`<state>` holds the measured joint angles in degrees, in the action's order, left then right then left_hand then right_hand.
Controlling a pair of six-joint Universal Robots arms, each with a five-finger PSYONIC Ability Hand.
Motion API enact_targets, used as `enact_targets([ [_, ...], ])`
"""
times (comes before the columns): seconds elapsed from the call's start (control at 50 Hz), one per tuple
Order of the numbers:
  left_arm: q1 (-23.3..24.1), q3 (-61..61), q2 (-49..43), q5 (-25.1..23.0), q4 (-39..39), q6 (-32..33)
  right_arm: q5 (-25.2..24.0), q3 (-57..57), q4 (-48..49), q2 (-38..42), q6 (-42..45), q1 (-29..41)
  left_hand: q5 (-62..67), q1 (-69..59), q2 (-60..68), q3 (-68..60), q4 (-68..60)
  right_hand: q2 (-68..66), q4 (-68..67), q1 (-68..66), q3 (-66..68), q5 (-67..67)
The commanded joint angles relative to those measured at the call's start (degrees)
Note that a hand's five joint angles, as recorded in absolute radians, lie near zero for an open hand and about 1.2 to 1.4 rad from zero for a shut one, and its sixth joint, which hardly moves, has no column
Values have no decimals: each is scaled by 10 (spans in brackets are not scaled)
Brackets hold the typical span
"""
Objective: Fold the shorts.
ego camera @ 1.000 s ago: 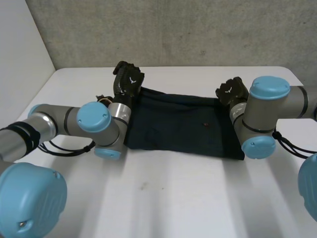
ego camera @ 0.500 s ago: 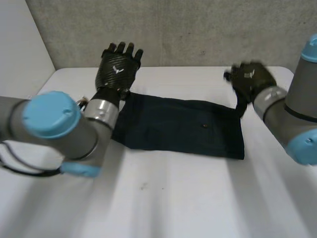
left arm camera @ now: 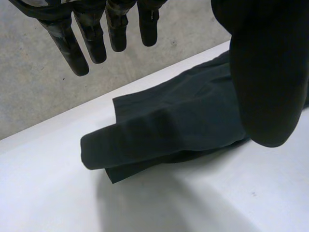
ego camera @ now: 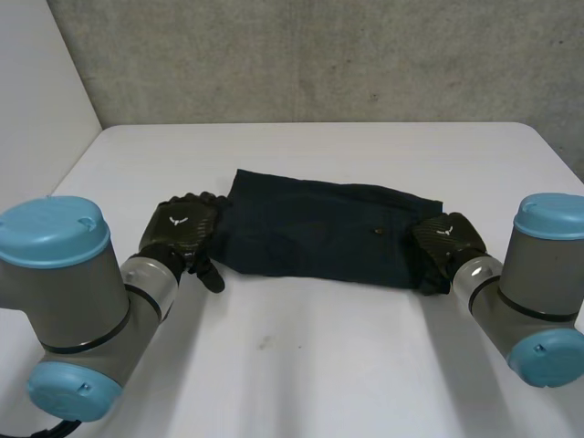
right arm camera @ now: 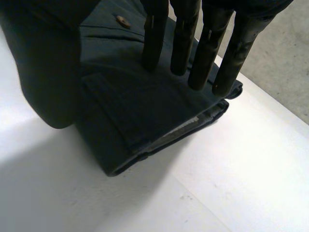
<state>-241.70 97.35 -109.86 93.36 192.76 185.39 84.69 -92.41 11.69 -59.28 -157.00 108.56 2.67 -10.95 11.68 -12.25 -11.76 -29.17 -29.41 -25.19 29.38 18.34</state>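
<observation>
The right hand (ego camera: 444, 246) sat over the near right corner of the shorts (ego camera: 319, 233) in the head view, so that corner was covered. From the right wrist, its thumb blocked a chunk of the cloth, and I couldn't tell if the fingertips actually touched it. Same deal with the left hand (ego camera: 181, 228): from the left wrist, the thumb hid part of the shorts, which ran out of frame behind it. The small brownish spot (ego camera: 378, 232) was a button.

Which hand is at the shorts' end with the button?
The right hand: the small button lies on the shorts near it; the left hand has plain cloth.
</observation>
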Motion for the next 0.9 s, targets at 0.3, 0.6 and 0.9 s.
enact_targets([
  [0.3, 4, 6, -4, 12, 3, 1, 11, -26, -117, -92, 207, -69, -25, 7, -15, 20, 15, -508, -506, -548, 506, 517],
  [0.6, 5, 7, -1, 13, 2, 1, 9, 65, -140, -125, 421, 0, -25, 7, -15, 20, 15, -508, -506, -548, 506, 517],
  [0.9, -1, -16, 94, 11, -2, 1, -209, 246, -152, 37, 277, 192, -19, 2, -10, 15, 10, -508, -506, -548, 506, 517],
])
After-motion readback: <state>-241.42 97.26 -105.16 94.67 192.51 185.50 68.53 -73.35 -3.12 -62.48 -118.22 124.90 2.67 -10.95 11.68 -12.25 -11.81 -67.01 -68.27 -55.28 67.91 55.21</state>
